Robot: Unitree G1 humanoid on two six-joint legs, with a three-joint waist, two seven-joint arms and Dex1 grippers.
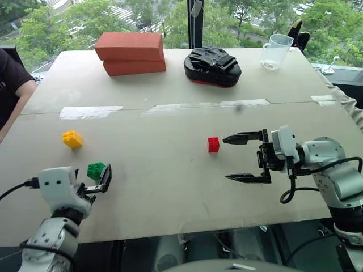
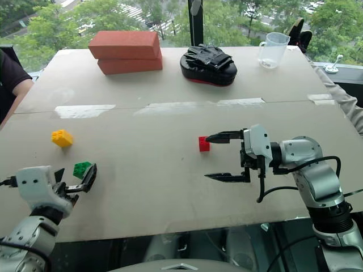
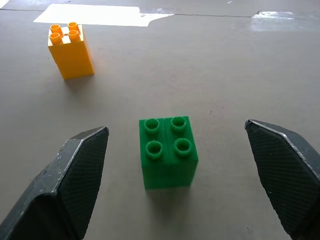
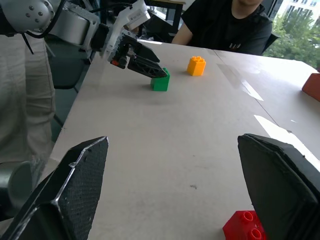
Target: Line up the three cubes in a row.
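Observation:
Three cubes stand apart on the table (image 1: 170, 192): yellow (image 1: 72, 139) at the left, green (image 1: 95, 170) just in front of it, and red (image 1: 213, 144) near the middle. My left gripper (image 1: 94, 179) is open and level, with the green cube (image 3: 168, 152) standing between its fingers, touched by neither. Beyond it in the left wrist view is the yellow cube (image 3: 71, 50). My right gripper (image 1: 226, 158) is open and points left, its far fingertip just right of the red cube without touching it. The right wrist view has the red cube (image 4: 245, 226) low beside that gripper's (image 4: 172, 141) right finger.
Two large red-orange bricks (image 1: 130, 52) are stacked at the back left. A black padded mitt (image 1: 212, 66) and a clear measuring cup (image 1: 276, 51) sit at the back. A person's arm (image 1: 14, 85) rests at the left edge. Tape strips (image 1: 91, 111) cross the table.

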